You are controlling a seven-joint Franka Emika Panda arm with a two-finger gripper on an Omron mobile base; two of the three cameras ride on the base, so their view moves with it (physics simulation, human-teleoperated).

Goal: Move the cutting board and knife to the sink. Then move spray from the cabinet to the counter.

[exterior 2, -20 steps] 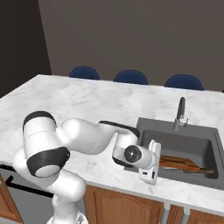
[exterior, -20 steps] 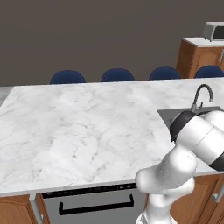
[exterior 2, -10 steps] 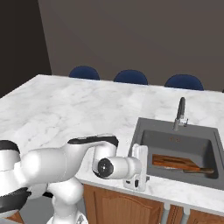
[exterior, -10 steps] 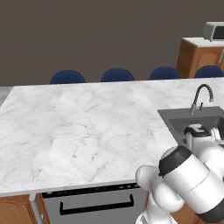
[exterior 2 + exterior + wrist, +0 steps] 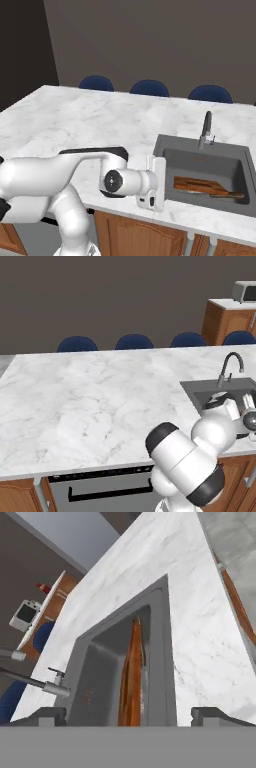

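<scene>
The wooden cutting board (image 5: 200, 184) lies flat in the dark grey sink (image 5: 170, 152). The knife (image 5: 231, 195) rests at the board's right end, its dark handle on the basin floor. My gripper (image 5: 160, 184) hangs open and empty over the counter's (image 5: 95, 122) front edge, just left of the sink, and points toward the basin. In the hand view the gripper (image 5: 130, 716) faces the sink (image 5: 165, 637), with the cutting board (image 5: 131, 677) edge-on between the spread fingertips (image 5: 47, 714). The spray is out of view.
A curved faucet (image 5: 206, 129) stands at the sink's back rim. Blue chairs (image 5: 148, 88) line the counter's far side. A microwave (image 5: 244, 291) sits on a wooden unit at the far right. My folded arm (image 5: 187, 458) bulks over the counter's front edge.
The arm has folded down and swung its elbow toward the cameras. The open hand has drawn slightly left, off the sink. Board and knife have stayed in the basin.
</scene>
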